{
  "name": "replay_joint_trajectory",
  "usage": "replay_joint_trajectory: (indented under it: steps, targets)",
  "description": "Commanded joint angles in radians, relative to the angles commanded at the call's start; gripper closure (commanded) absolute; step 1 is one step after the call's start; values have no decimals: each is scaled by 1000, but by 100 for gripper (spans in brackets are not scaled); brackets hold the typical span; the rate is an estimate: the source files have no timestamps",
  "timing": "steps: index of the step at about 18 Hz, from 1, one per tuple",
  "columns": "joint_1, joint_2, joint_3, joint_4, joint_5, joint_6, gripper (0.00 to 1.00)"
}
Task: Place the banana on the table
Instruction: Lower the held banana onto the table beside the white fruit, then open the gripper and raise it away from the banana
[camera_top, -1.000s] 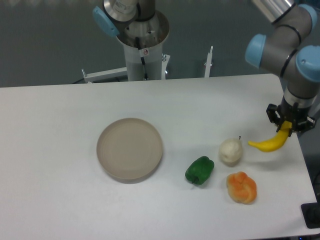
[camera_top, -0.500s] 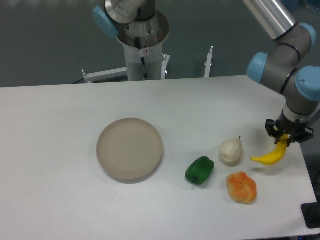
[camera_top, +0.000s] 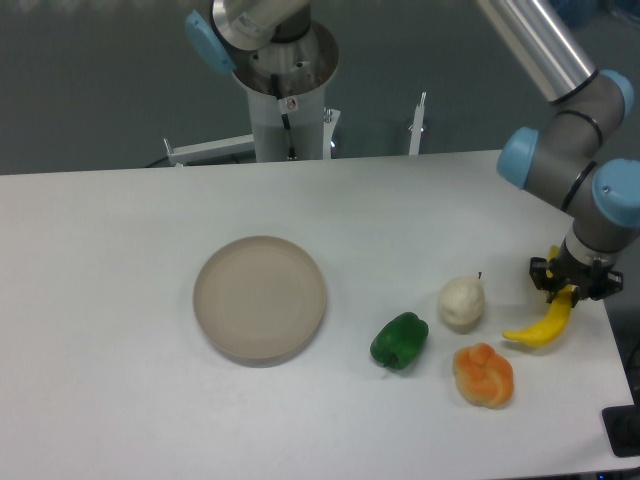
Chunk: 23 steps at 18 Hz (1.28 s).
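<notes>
I saw the jaws clamped on the banana, its low tip near the table.

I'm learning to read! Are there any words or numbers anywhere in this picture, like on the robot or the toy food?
No readable words or numbers anywhere.
Robot base column: a tiny red mark, too small to read.
Banana, green pepper, white fruit, bread roll, plate, table, gripper: no writing shows.
</notes>
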Motion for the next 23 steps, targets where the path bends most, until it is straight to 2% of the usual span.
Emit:
replay_joint_trajectory:
  steps: [9, 13, 18, 19, 23]
  targets:
    - [0, 2, 3, 0, 0, 2, 71]
    - [2, 0, 8, 6, 0, 14, 21]
    - [2, 14, 46, 2, 0, 11, 3]
    - [-21, 29, 113, 2, -2, 12, 0]
    - [-77, 54, 147, 0, 3, 9, 0]
